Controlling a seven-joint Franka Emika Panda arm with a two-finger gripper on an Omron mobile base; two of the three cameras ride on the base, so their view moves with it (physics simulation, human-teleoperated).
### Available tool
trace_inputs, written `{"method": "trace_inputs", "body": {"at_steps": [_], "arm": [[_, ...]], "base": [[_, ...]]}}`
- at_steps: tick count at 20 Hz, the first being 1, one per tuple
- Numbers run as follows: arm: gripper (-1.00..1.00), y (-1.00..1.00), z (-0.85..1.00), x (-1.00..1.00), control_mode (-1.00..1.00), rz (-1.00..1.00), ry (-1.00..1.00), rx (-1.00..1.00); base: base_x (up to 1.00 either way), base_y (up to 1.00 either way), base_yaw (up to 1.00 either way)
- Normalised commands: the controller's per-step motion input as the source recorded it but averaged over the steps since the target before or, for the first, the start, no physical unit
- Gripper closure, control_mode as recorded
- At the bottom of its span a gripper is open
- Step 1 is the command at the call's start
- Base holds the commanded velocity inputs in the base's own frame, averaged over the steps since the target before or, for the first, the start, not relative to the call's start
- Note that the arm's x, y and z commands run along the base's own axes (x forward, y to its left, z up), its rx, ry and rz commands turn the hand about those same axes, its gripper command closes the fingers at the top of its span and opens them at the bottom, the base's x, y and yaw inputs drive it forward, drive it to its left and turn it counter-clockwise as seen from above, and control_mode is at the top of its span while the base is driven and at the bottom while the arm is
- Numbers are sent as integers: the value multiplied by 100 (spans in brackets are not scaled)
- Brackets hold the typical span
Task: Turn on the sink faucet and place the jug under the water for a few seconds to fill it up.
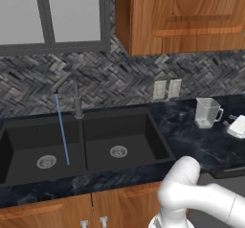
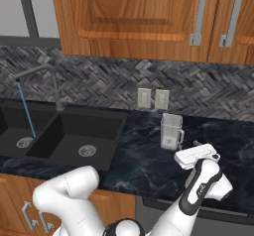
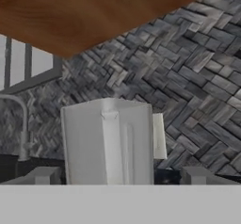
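Step in hand: we judge the faucet part done, since the thin bright blue stream of water [image 1: 62, 129] falls from the slim dark grey metal faucet [image 1: 76, 97] at the left centre of the left base view; we are now lining up on the jug.

Jug: the small clear, whitish tapered jug with a side loop handle [image 1: 207, 112] stands upright on the dark marbled counter [image 1: 191, 138] at the right of the left base view, well apart from the sink. In the hand view it stands at the centre [image 3: 109, 143], close ahead.

Fingers: the two-finger gripper [image 3: 117, 177] has its small light grey tips [image 3: 44, 175] wide apart at the bottom of the hand view, one either side of the jug, touching nothing we can see.

Next move: we think the hand must ease forward until the jug's handle sits between the tips, then close, lift and carry it left to the stream.

Sink: the wide matte black double-basin sink [image 1: 158, 131] takes the water in its left basin, near the round silver drain [image 1: 46, 162]; the right basin holds nothing but its drain.

Jug contents: it looks empty, though its clear walls make that hard to be sure of.

Risk: the handle faces sideways, so a skewed approach could nudge the jug.
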Motion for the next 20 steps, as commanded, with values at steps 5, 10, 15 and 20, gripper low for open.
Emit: {"method": "trace_inputs", "body": {"at_steps": [5, 10, 15, 20], "arm": [[-100, -4, -32, 46, -100, 0, 1, 0], [-100, -7, -27, 45, -100, 0, 0, 0], [-100, -22, -16, 46, -100, 0, 0, -1], [-100, -16, -10, 1, -100, 0, -7, -3]], "base": [[0, 0, 0], [0, 0, 0], [0, 0, 0], [0, 0, 0]]}}
